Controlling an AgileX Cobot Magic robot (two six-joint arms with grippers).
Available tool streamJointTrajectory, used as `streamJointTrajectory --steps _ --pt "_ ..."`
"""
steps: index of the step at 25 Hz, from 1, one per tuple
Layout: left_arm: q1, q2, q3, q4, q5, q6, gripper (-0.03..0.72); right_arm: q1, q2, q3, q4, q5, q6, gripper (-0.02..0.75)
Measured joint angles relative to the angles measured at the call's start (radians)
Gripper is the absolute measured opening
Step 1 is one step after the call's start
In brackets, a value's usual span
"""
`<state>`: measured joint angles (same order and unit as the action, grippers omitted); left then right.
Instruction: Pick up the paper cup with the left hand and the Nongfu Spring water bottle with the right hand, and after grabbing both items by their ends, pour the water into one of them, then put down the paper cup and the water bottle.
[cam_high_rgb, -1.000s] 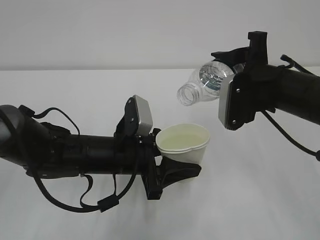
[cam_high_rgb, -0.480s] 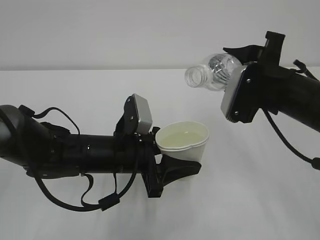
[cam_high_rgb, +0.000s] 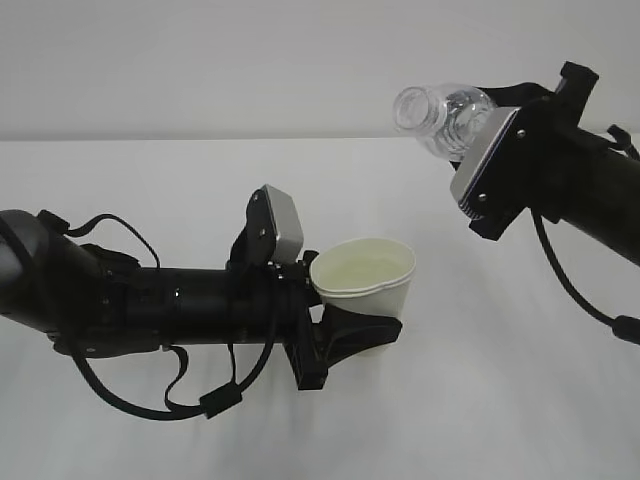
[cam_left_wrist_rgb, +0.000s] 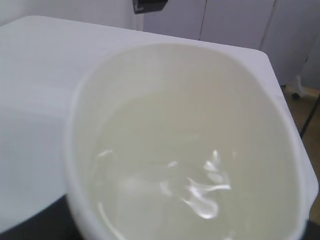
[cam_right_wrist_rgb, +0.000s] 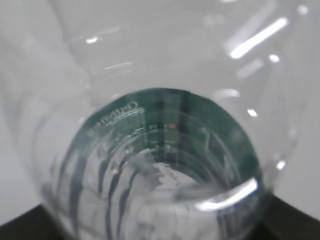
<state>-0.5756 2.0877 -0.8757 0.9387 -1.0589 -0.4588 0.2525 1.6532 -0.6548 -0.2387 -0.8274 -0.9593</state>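
The white table runs from the near edge to the far edge, where it meets a pale wall. The left hand, a black two-finger arm with a grey rounded wrist plate and looping cables, reaches in from the left edge and is clamped around the lower body of the small white paper cup, which is held upright above the table's middle, clear of the surface. The right hand, a black arm with a grey ridged side plate, enters from the right edge and grips the base end of the small clear ribbed plastic Nongfu Spring water bottle, held high toward the far right with its open neck angled up and left, apart from the cup. The left wrist view shows the water, faintly yellowish, filling much of the cup. The rim is slightly deformed near the jaws, so the paper wall is judged soft; grip low and lightly, and keep it level when lowering. The bottle appears nearly empty, light and thin-walled; hold it at the ribbed base.
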Motion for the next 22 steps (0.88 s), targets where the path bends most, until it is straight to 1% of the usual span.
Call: streamJointTrajectory --steps 9,16,22 --pt "0.0 0.0 0.0 -0.012 0.0 0.0 0.414 0.0 0.0 0.0 0.094 -0.011 0.121 0.455" --pt "0.0 0.0 0.0 -0.018 0.0 0.0 0.414 0.0 0.0 0.0 0.184 -0.013 0.18 0.455" --pt "0.0 0.0 0.0 -0.018 0.0 0.012 0.414 0.0 0.0 0.0 0.239 -0.015 0.236 0.455"
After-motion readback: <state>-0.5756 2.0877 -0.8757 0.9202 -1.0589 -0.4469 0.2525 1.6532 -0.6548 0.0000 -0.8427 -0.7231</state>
